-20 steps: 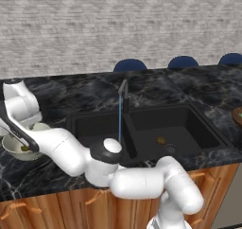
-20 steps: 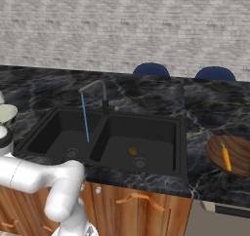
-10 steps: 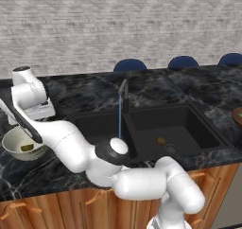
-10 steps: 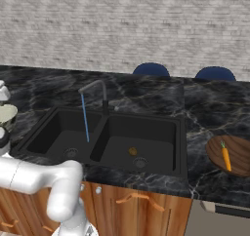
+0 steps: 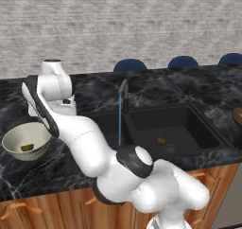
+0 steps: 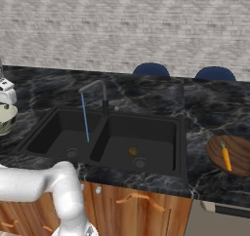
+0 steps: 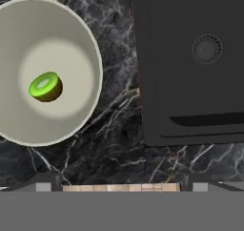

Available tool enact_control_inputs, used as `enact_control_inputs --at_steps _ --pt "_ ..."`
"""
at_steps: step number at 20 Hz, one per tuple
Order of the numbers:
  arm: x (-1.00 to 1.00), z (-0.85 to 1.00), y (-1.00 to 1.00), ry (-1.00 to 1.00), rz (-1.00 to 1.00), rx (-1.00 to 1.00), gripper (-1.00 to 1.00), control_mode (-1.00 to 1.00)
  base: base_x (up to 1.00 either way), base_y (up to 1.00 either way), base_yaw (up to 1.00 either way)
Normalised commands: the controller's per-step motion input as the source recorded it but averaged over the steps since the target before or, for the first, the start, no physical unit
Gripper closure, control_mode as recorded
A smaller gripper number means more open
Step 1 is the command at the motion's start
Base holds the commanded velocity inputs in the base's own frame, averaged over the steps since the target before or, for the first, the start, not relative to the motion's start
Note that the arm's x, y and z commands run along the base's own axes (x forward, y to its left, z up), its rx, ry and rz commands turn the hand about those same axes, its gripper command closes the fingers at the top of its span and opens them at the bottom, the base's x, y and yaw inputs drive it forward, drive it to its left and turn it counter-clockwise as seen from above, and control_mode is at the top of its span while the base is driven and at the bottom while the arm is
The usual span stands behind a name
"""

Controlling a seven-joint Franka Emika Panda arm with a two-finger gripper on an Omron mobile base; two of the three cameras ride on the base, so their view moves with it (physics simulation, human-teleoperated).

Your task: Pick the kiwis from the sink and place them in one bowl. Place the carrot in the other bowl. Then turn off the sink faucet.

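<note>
Left base view: the arm reaches left over the black marble worktop [image 5: 28, 176], its hand [image 5: 64, 110] raised beside the off-white bowl [image 5: 14, 137]; the fingers are hidden, so I cannot tell whether they are apart or together. A yellow-green kiwi [image 5: 26, 147] lies inside that bowl. The faucet [image 5: 124, 92] stands behind the divider of the sink [image 5: 189, 128], a thin blue stream [image 5: 120, 124] falling into the left basin. The brown kiwi [image 5: 161, 140] sits on the right basin's floor near the drain.

Right base view: this side adds the brown bowl [image 6: 217, 152] on the worktop right of the sink, with the carrot [image 6: 226, 158] lying in it, green end away from the camera. The brown kiwi [image 6: 133, 151] and running faucet [image 6: 100, 91] show again.

Hand view: looking straight down, the green kiwi [image 7: 45, 87] rests in the bowl's [image 7: 90, 48] centre; a sink basin with its drain [image 7: 207, 48] lies beside. No writing is readable anywhere.
</note>
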Motion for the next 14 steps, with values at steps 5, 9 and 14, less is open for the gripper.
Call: enact_control_inputs --at_steps 5,9,14 --pt "-0.77 0.56 -0.27 0.0 -0.15 0.11 -1.0 -1.0 0.0 0.0 0.0" --pt "-0.6 0.03 -0.78 -0.02 -0.02 0.01 -1.0 -1.0 0.0 0.0 0.0" --pt "-0.4 0.1 -0.96 -0.03 0.0 0.01 -1.0 -1.0 0.0 0.0 0.0"
